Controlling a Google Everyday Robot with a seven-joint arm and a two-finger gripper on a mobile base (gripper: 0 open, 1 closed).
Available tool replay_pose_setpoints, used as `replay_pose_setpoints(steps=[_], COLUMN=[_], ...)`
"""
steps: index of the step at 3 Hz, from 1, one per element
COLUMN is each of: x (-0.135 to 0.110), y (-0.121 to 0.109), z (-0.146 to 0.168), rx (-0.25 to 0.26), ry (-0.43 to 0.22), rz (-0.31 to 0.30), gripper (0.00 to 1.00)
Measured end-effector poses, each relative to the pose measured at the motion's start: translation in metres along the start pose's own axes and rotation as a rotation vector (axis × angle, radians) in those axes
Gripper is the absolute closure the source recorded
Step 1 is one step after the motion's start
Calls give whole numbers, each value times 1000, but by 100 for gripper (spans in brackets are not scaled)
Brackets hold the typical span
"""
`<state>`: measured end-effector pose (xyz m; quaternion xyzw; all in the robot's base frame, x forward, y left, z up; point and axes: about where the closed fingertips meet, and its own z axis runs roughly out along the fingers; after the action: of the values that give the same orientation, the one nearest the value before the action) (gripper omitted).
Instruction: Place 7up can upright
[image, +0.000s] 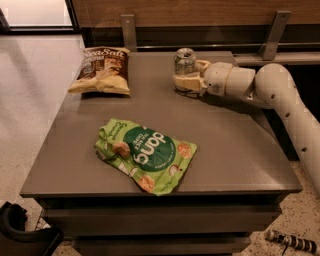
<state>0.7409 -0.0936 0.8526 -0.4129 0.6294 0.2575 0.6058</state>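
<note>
The 7up can (184, 61) is a small silvery can with its shiny round top showing. It stands nearly upright at the far middle of the grey table (230, 145), low over or on the surface. My gripper (186, 80) comes in from the right on a white arm (280, 95). Its cream fingers (185, 83) wrap the can's lower part, shut on it. The can's base is hidden behind the fingers.
A brown Sea Salt snack bag (102, 70) lies at the far left of the table. A green snack bag (145, 155) lies in the near middle. A wooden wall with metal brackets (129, 31) runs behind the table. A dark object (20, 230) sits on the floor at the lower left.
</note>
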Motion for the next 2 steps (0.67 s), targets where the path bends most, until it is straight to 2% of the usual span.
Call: replay_pose_setpoints(steps=[1,2], x=[-3,-4], y=[0,-1], z=[0,0], rx=[0,0], ry=[0,0], rz=[0,0], gripper=[98,75])
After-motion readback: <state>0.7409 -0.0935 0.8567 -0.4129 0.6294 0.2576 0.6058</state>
